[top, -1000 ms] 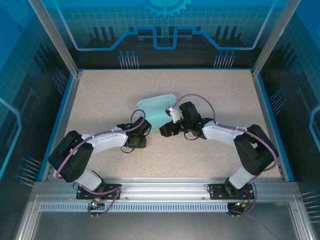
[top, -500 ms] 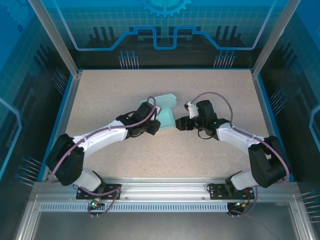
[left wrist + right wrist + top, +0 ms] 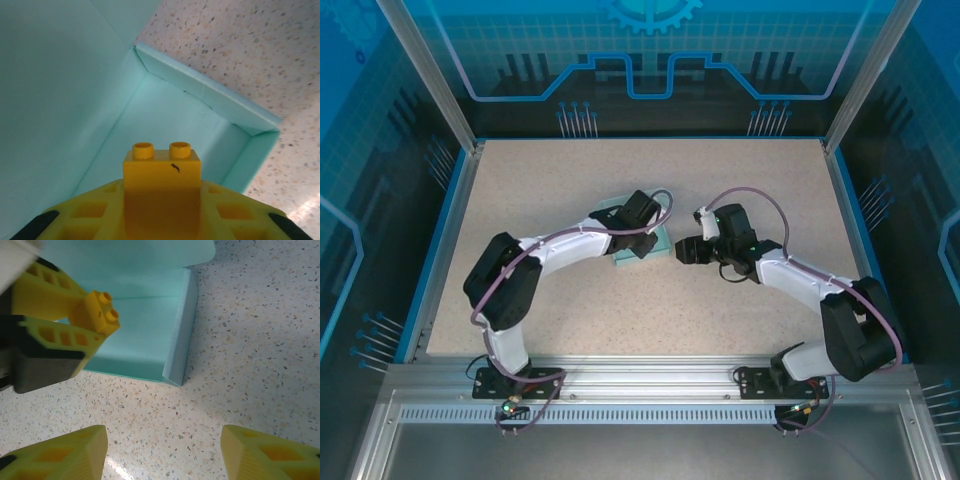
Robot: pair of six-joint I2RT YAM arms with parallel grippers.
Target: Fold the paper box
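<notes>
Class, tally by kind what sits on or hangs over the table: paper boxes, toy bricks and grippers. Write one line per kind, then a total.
paper box: 1
brick: 1 (orange-yellow, two studs)
grippers: 2, the left gripper and the right gripper
Total: 4

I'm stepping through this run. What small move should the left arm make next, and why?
Probably lower the left gripper and release the small orange studded plastic block onto the floor of the pale blue-green card box. The block is clamped over the box's open inside, and the lid is not yet folded shut.
</notes>
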